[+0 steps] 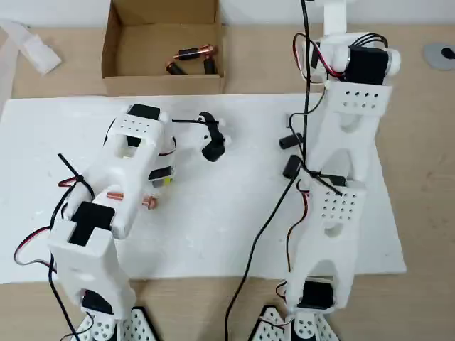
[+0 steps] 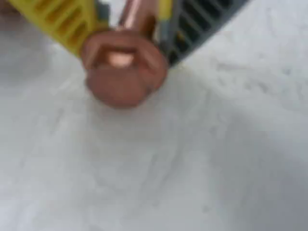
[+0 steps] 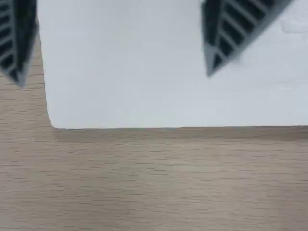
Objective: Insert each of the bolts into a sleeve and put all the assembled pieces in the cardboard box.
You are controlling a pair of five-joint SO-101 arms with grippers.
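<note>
The left gripper [image 2: 137, 26] had its jaws clamped on a copper bolt [image 2: 122, 72], shank running up between them, head near the white mat [image 2: 216, 159]; the black sleeves [image 1: 290, 140] lay well apart from it, beside the right arm; the right gripper [image 3: 115, 77] hung with jaws apart over the mat's corner; the high view gave the sleeves, the left wrist view the grip.

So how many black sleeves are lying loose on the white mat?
2. Both lie on the white mat beside the right arm: one sleeve, and another sleeve just nearer the arm's base. More may be hidden under the arms.
</note>
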